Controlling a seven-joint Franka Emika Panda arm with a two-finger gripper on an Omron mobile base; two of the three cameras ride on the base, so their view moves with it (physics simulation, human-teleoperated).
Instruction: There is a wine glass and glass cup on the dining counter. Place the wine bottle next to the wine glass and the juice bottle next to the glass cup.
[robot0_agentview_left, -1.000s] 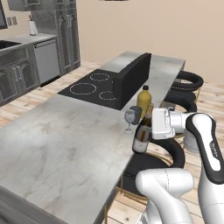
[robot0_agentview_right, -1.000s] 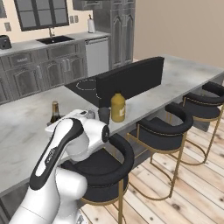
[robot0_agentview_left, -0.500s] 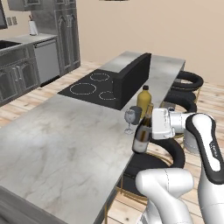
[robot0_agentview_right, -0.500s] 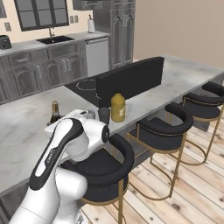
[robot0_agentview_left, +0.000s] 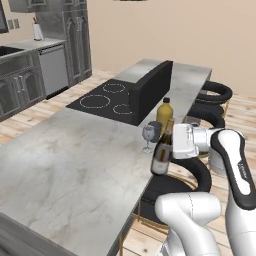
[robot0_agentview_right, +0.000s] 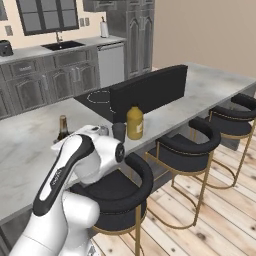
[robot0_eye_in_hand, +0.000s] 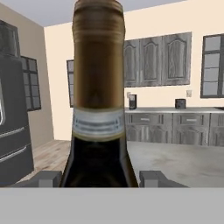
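The jaws of the gripper (robot0_agentview_left: 170, 150) are clamped on the wine bottle (robot0_agentview_left: 162, 150), which is held in the air at the near edge of the marble bench (robot0_agentview_left: 75, 170), just beside the wine glass (robot0_agentview_left: 149, 134). The juice bottle (robot0_agentview_left: 165, 113) stands just behind, with the glass cup (robot0_agentview_right: 119, 132) beside it.

wine bottle (robot0_agentview_left: 161, 152) upright, beside wine glass (robot0_agentview_left: 149, 134); juice bottle (robot0_agentview_left: 164, 112) upright near glass cup (robot0_agentview_right: 119, 132); dining counter (robot0_agentview_left: 75, 165)
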